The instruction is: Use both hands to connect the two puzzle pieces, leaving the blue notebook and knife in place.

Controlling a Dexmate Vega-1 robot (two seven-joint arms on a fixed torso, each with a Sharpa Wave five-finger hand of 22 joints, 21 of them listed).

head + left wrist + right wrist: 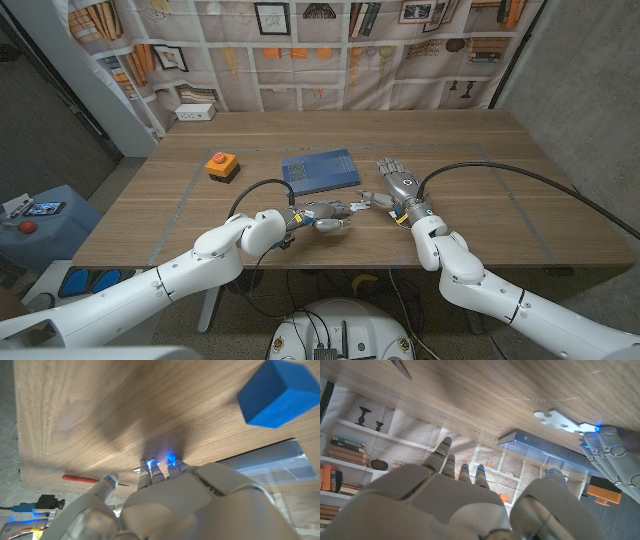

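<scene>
starting at the left, our left hand (322,215) reaches out low over the table with its fingers pointed toward the other hand. in the right wrist view its fingertips (602,440) lie close together on one end of a white puzzle piece (557,419). they touch it, but we cannot tell whether they pinch it or only press on it. the piece lies flat on the wood just beyond those fingertips, in the gap between our two hands. its long axis seems to run from one hand across to the other, with its lobed free end toward the right hand's side. next over, our right hand (402,188) stands just beside that free end with its fingers apart and reaching away from us. it holds nothing. the blue notebook (320,171) sits beyond the left hand's fingers, near but apart from the piece. we judge that the left hand is the one on the piece, while the right is near enough to close in from the far end. we cannot make out where the second piece lies, and the joining move turns on that, since the right hand must bring it in along the same line.
</scene>
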